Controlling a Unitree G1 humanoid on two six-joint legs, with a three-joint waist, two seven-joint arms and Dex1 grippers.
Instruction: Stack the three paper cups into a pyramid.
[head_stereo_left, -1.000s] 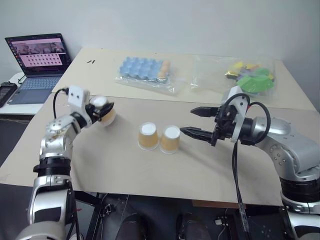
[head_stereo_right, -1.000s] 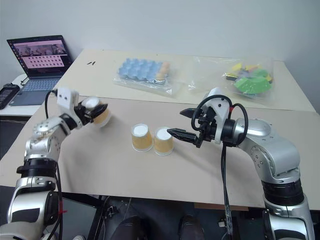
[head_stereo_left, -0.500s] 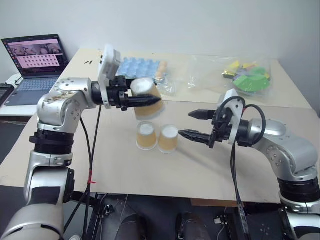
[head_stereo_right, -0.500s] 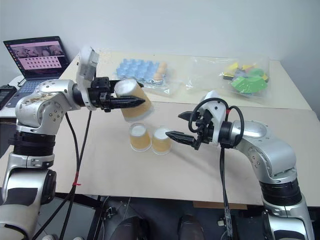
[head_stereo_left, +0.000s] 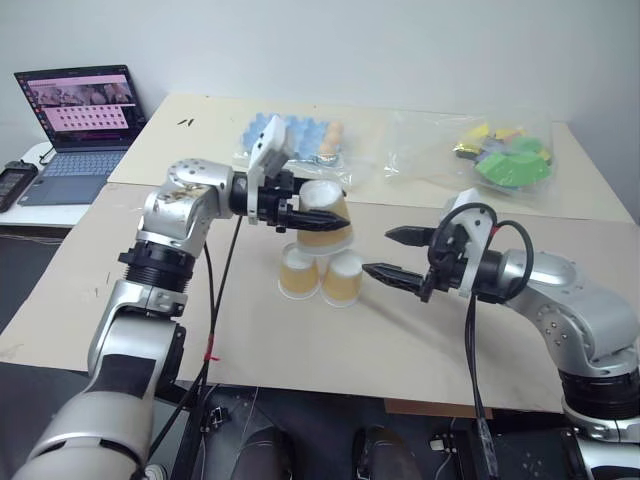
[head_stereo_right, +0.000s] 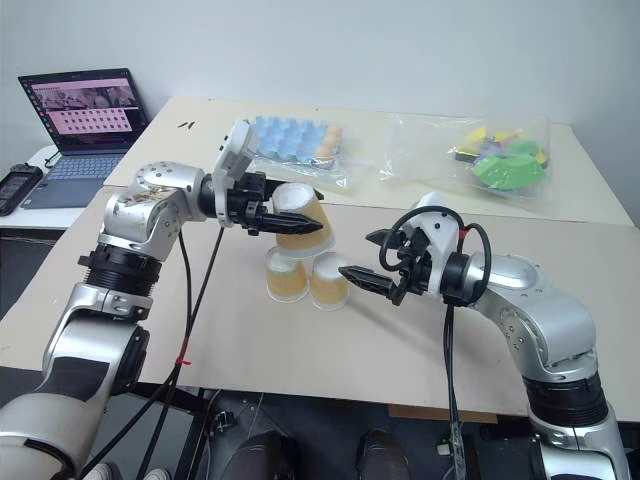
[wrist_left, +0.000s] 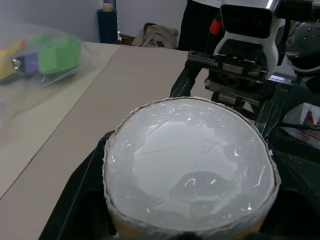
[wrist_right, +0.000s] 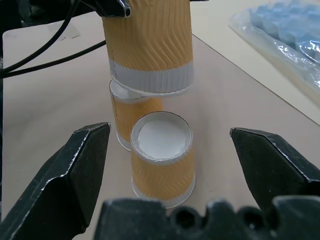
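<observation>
My left gripper (head_stereo_left: 322, 213) is clamped on a small tapered paper cup with tan-orange ribbed sides and a white rim (head_stereo_left: 324, 213), its black fingers (head_stereo_left: 300, 212) pinching the wall from both sides. I hold that cup tilted, above the other two. In my left wrist view its glossy white end (wrist_left: 192, 160) faces the camera.

The other two tan-orange paper cups stand upside down, white bases up, on the beige cardboard-covered table (head_stereo_left: 250, 340). One base cup (head_stereo_left: 298, 273) sits at about 9 o'clock of its partner (head_stereo_left: 342, 277), and their sides look to be touching. From my right wrist view the held cup's white band (wrist_right: 152, 76) sits right over the farther base cup (wrist_right: 134, 117), and I cannot tell whether the two touch.

My right gripper (head_stereo_left: 392, 253) hangs at about 3 o'clock of the pair, near but apart from the nearer cup (wrist_right: 162, 158). Its two black fingers (wrist_right: 82, 167) are spread wide with nothing between them.

Toward 12 o'clock on the table lie a blue moulded egg tray in a clear plastic bag (head_stereo_left: 290, 140) and, toward 1 o'clock, a clear bag of green and yellow pieces (head_stereo_left: 505, 158). An open laptop with a lit screen (head_stereo_left: 78, 118) stands at about 10 o'clock.
</observation>
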